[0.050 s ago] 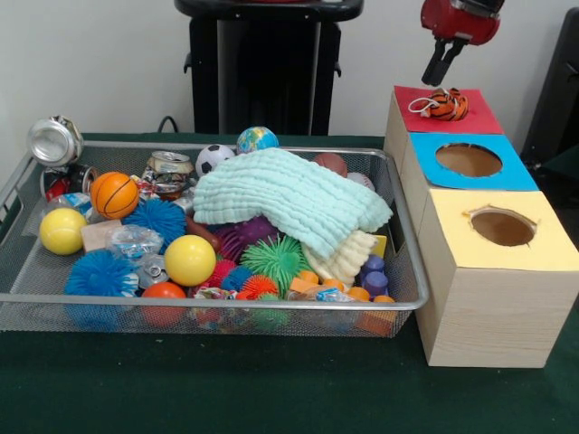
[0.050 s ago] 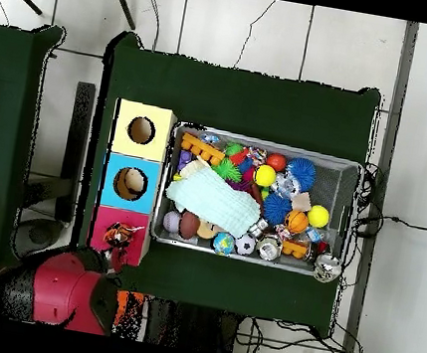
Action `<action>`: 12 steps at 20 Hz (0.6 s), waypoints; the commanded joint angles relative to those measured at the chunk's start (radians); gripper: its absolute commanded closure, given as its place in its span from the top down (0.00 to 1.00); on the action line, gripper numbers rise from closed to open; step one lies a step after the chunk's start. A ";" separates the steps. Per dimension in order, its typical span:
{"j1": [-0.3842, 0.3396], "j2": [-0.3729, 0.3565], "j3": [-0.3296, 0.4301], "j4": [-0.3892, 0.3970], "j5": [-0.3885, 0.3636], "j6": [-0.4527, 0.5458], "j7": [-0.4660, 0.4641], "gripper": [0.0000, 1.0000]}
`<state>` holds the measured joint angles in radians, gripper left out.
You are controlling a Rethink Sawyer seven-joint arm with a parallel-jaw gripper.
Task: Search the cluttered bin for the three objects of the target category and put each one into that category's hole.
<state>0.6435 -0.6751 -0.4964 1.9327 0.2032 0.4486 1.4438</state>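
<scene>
One claw [image 1: 441, 70] is what I watch first: in the front view its two dark fingers hang close together, nearly touching, with nothing between them. It hovers just above the red box [image 1: 475, 119], clear of the orange striped toy [image 1: 447, 104] that sits on that box's top, over the spot where its hole would be. The toy carries a loop of white cord on its side toward the wire bin. I see the red arm [image 1: 460, 18] come down steeply to the claw; in the overhead view its bulky red body [image 2: 65, 289] lies just beyond the red box [image 2: 119, 234], on the side away from the blue one.

Three boxes stand in a row touching each other, red, blue, then yellow [image 1: 470, 298], each next to the wire bin [image 1: 18, 194] on the green tabletop [image 1: 208, 389]. The holes of the blue and yellow boxes gape open.

Taking the red box as my mark, the bin lies alongside the row, packed full: a pale green cloth [image 1: 289, 201] draped over the middle, a mini basketball [image 1: 114, 194], two yellow balls [image 1: 189, 259], blue spiky balls [image 1: 155, 220], a soccer ball [image 1: 213, 158], a globe ball [image 1: 257, 139] and crushed cans [image 1: 55, 140] at the bin's end farthest from the boxes.
</scene>
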 commanded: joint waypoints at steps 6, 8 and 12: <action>-0.050 -0.056 0.167 0.010 0.041 0.028 0.193 0.00; -0.084 -0.056 0.207 0.038 0.050 -0.020 0.182 0.00; -0.117 -0.047 0.243 0.068 0.037 -0.078 0.179 0.00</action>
<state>0.5927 -0.7334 -0.4109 1.9427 0.2099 0.4546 1.4438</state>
